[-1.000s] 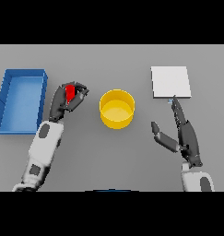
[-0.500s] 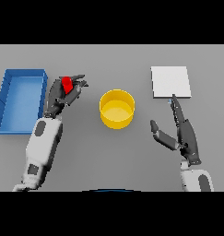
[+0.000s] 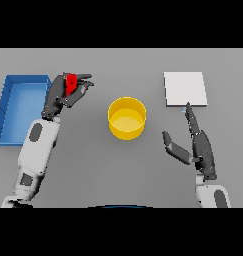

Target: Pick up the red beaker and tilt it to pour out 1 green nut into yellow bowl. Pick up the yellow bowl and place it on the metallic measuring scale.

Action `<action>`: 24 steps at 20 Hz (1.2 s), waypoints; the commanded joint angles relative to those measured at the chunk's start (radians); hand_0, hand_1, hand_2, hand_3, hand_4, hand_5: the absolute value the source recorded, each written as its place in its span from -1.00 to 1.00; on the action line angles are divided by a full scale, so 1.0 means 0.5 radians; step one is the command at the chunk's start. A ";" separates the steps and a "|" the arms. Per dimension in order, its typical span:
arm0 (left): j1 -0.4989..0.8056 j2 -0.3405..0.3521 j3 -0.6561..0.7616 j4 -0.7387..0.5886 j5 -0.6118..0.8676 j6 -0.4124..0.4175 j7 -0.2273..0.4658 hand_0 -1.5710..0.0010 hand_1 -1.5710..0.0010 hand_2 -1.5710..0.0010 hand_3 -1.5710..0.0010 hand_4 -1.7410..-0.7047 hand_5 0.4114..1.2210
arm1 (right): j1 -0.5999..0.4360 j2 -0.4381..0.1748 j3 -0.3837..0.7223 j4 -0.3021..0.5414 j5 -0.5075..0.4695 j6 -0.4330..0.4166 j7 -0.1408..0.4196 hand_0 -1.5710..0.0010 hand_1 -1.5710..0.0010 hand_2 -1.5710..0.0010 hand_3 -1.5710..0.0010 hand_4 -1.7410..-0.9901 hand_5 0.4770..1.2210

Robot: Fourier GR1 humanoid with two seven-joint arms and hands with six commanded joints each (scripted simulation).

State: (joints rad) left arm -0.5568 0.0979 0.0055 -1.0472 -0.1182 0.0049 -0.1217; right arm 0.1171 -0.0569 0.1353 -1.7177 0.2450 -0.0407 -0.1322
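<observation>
My left hand is shut on the red beaker and holds it above the table, left of the yellow bowl. Only part of the beaker shows between the fingers. The bowl stands at the table's middle; I cannot make out a nut in it. The metallic measuring scale is a flat pale square at the back right. My right hand is open with straight fingers, right of the bowl and in front of the scale, touching neither.
A blue open tray lies at the left edge, close beside my left forearm.
My left hand has risen and moved away from me with the red beaker. The right hand has shifted slightly. The bowl and scale have not moved.
</observation>
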 commanded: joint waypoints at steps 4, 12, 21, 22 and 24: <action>-0.070 0.130 -0.215 -0.065 -0.228 -0.024 0.109 -0.99 -0.99 -0.99 -0.99 -0.99 0.76 | 0.004 -0.016 0.006 -0.037 0.008 0.012 0.058 1.00 1.00 1.00 1.00 0.44 -0.51; -0.331 0.319 -0.691 -0.063 -0.800 -0.199 0.375 -1.00 -1.00 -1.00 -1.00 -1.00 0.82 | 0.000 -0.004 0.025 -0.039 0.001 0.040 0.110 1.00 1.00 1.00 1.00 0.49 -0.49; -0.685 0.408 -1.219 0.086 -1.433 -0.543 0.443 -1.00 -1.00 -1.00 -0.76 -0.94 0.98 | 0.020 0.029 0.003 -0.050 -0.062 0.040 0.112 1.00 1.00 1.00 1.00 0.45 -0.48; -0.747 0.423 -1.276 0.120 -1.497 -0.597 0.424 -1.00 -1.00 -1.00 -0.73 -0.95 0.98 | 0.004 0.047 0.000 -0.035 -0.083 0.044 0.134 1.00 1.00 1.00 1.00 0.45 -0.49; -0.815 0.418 -1.365 0.172 -1.581 -0.657 0.360 -1.00 -1.00 -1.00 -0.70 -0.96 0.99 | 0.013 0.047 -0.019 -0.044 -0.125 0.058 0.149 1.00 1.00 1.00 1.00 0.43 -0.53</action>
State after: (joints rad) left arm -0.9643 0.3067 -0.6768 -0.9612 -0.9090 -0.3247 0.0587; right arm 0.1238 -0.0334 0.1257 -1.7396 0.1826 -0.0118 -0.0590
